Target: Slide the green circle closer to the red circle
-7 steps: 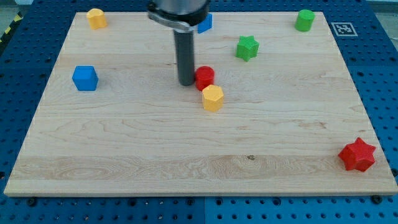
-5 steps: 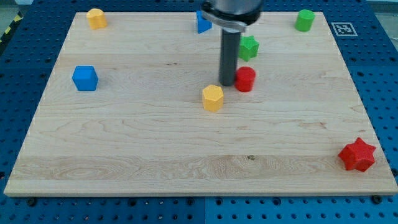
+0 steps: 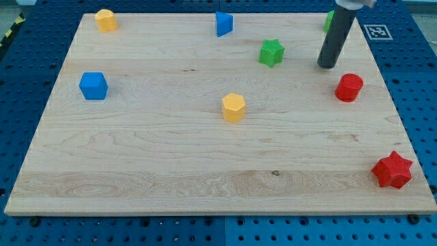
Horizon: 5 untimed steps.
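Note:
The red circle (image 3: 349, 87) lies near the board's right side. The green circle (image 3: 328, 20) stands at the view's top right and is mostly hidden behind my rod. My tip (image 3: 329, 65) rests on the board just up and left of the red circle, a small gap apart, and below the green circle.
A green star (image 3: 272, 52) lies left of my tip. A blue triangle (image 3: 223, 24) is at top centre, a yellow block (image 3: 105, 20) at top left, a blue cube (image 3: 93, 85) at left, a yellow hexagon (image 3: 233, 107) at centre, a red star (image 3: 392, 170) at bottom right.
My tip has swept rightward across the board, pushing the red circle from the centre to the right side, then moved up and away from it toward the green circle.

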Each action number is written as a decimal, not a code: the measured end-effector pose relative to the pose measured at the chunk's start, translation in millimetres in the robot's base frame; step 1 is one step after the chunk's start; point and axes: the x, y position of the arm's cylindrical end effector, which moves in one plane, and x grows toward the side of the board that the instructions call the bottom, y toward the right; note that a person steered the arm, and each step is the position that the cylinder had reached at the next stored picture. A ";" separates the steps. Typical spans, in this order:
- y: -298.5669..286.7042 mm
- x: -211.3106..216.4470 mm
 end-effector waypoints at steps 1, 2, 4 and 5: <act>60.3 -2.4; 107.3 -35.1; 125.3 -146.5; 119.0 -147.5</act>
